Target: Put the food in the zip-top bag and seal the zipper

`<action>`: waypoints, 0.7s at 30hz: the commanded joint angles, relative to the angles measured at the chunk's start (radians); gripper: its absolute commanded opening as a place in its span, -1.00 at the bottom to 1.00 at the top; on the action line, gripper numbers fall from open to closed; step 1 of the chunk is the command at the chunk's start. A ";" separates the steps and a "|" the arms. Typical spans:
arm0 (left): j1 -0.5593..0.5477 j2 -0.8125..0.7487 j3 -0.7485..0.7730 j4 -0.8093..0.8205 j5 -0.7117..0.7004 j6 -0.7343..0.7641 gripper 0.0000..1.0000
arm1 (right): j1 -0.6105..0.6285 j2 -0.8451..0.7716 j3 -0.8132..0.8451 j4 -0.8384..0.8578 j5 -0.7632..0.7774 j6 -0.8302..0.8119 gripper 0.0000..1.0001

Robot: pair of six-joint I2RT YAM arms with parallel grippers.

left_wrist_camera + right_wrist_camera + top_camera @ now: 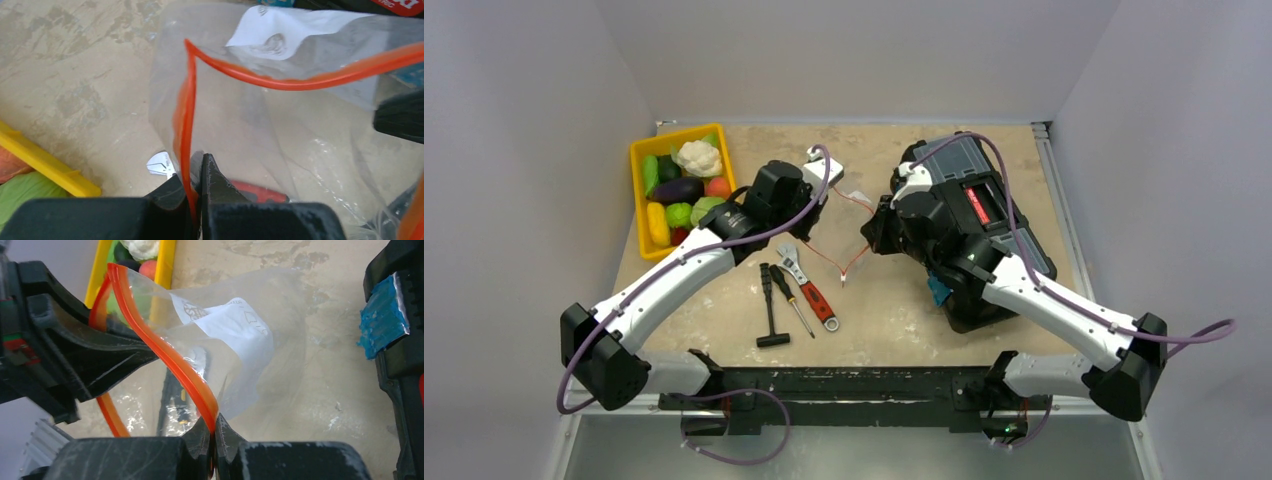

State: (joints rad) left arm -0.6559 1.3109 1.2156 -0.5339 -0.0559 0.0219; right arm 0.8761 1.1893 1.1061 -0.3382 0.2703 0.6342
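Clamps the left gripper point(198, 167) tight on the zipper point(186, 115), with the red-orange strip pinched between the fingertips. Clamps the right gripper point(215, 432) just as tight on the opposite lip. Holds the zip-top bag point(280, 145) stretched between both, mouth parted. Shows the food point(679, 190) in the yellow bin point(637, 170) beside the left arm: whole from above only, just a corner in each wrist view.
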 commanded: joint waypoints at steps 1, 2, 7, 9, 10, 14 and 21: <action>0.004 0.018 0.070 -0.023 0.123 -0.008 -1.00 | -0.002 0.013 0.020 0.005 -0.005 -0.087 -0.93; 0.005 0.036 0.088 -0.042 0.125 -0.012 -1.00 | -0.002 0.019 0.017 0.011 -0.004 -0.110 -0.77; 0.005 0.072 0.105 -0.052 0.145 -0.050 -1.00 | 0.006 0.084 0.078 -0.032 0.078 -0.242 -0.46; 0.006 0.082 0.118 -0.064 0.142 -0.054 -1.00 | 0.015 0.102 0.112 -0.066 0.140 -0.260 -0.45; 0.006 0.084 0.119 -0.064 0.143 -0.055 -1.00 | 0.026 0.108 0.128 -0.081 0.173 -0.269 -0.43; 0.007 0.085 0.119 -0.061 0.130 -0.058 -1.00 | 0.084 0.128 0.169 -0.133 0.308 -0.282 -0.49; 0.051 0.085 0.118 -0.048 0.104 -0.088 -0.34 | 0.124 0.115 0.165 -0.214 0.427 -0.238 -1.00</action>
State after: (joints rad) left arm -0.6422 1.3987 1.2907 -0.6022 0.0555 -0.0257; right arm 0.9977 1.3338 1.2530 -0.5011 0.5804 0.3832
